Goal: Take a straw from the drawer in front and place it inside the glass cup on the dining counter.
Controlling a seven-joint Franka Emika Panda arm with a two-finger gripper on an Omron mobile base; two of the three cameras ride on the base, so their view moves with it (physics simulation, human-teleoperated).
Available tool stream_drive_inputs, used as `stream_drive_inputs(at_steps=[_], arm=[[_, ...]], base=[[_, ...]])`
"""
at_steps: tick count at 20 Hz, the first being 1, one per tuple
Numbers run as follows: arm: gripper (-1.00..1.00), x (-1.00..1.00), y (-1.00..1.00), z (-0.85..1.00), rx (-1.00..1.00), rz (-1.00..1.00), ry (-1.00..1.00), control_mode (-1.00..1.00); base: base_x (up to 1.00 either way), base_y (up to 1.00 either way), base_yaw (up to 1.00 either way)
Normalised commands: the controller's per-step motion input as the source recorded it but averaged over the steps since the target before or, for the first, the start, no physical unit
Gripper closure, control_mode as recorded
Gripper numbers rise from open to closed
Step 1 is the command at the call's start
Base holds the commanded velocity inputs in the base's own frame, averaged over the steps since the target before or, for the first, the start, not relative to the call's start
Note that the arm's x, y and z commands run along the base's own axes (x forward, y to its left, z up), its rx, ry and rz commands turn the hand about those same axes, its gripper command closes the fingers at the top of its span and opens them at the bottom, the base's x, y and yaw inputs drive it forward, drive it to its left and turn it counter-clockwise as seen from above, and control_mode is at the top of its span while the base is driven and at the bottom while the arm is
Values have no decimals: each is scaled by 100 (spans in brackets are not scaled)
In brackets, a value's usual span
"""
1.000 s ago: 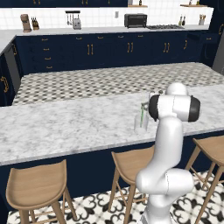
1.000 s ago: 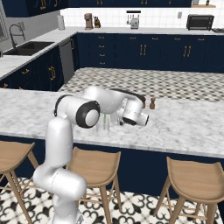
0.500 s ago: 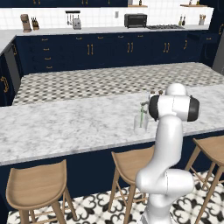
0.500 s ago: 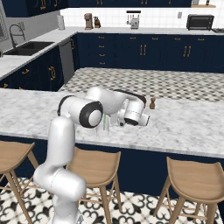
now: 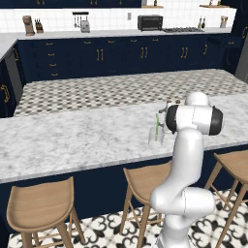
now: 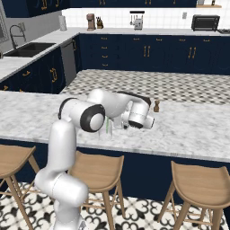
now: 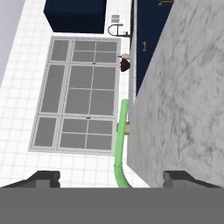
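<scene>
The straw (image 5: 156, 125) now stands in the glass cup (image 5: 156, 137) on the dining counter (image 5: 72, 140), left of the arm's elbow in the left base view. A second ago the gripper (image 7: 111, 177) was shut on it; in the hand view its fingertips (image 7: 43, 176) now sit wide apart, the green straw free between them. The placing looks done; only withdrawal remains.

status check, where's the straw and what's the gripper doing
Gripper open, fingertips wide apart. Straw standing in the glass cup on the dining counter. Nothing in the way near the cup.
</scene>
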Motion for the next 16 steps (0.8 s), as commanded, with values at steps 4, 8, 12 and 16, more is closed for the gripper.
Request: stream_drive_inputs(at_steps=[4,8,12,16], arm=[[-100,-10,0,3,0,0,0,-100],[-100,-6,-19,0,0,0,0,-100],[-100,0,-17,0,0,0,-3,-100],[-100,0,3,0,0,0,-10,-100]], base=[[0,0,0],[0,0,0],[0,0,0],[0,0,0]])
